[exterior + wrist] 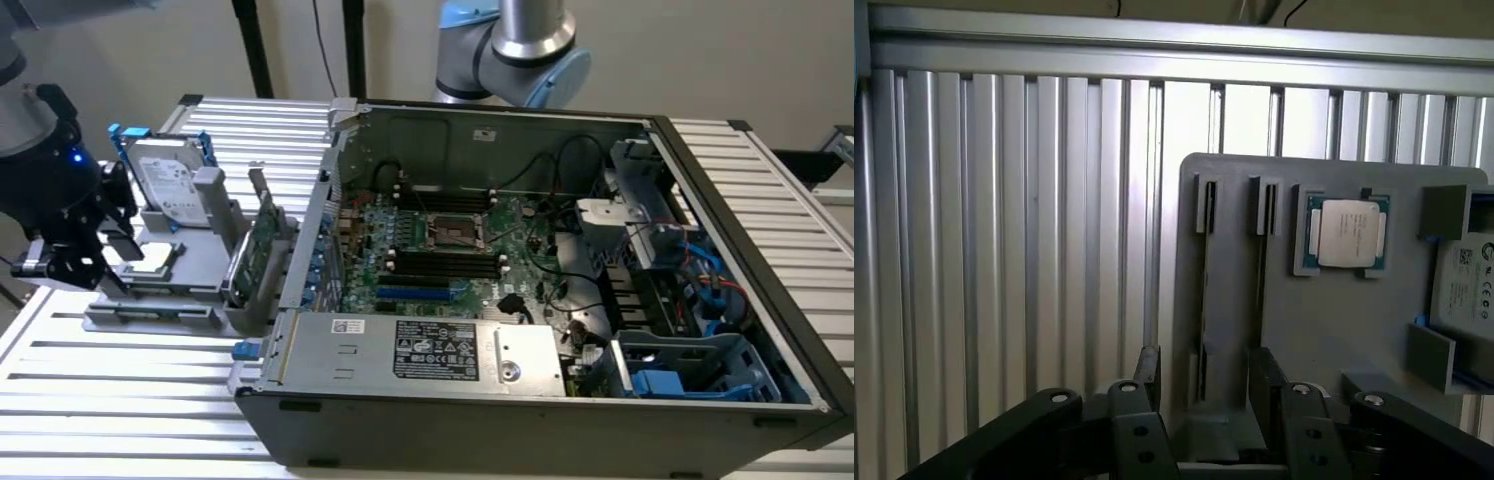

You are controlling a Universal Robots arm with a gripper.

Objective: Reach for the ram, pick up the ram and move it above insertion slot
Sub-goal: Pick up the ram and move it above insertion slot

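exterior view: the gripper [74, 268] is being held at the exterior view's left edge, close beside the grey holder [187, 290], with its claw being kept released and nothing being grasped. on that holder a silver hard drive [170, 185] is being stood upright, a processor chip [160, 255] is being carried flat, and green expansion cards [263, 240] are being propped on the side nearest the computer case [534, 420]. inside the open case the insertion slot [441, 262] is being shown as one of several parallel black sockets, lying between the square silver processor socket [454, 232] and the shorter blue slot [420, 293], well apart from the gripper.

in the wrist view the two fingers [1148, 372] are being spread on either side of one of two narrow grooves in the holder. the ram [1203, 300] is being seen edge-on as a thin dark strip standing in that groove, apart from both fingers. whether the second groove is being filled cannot be told.
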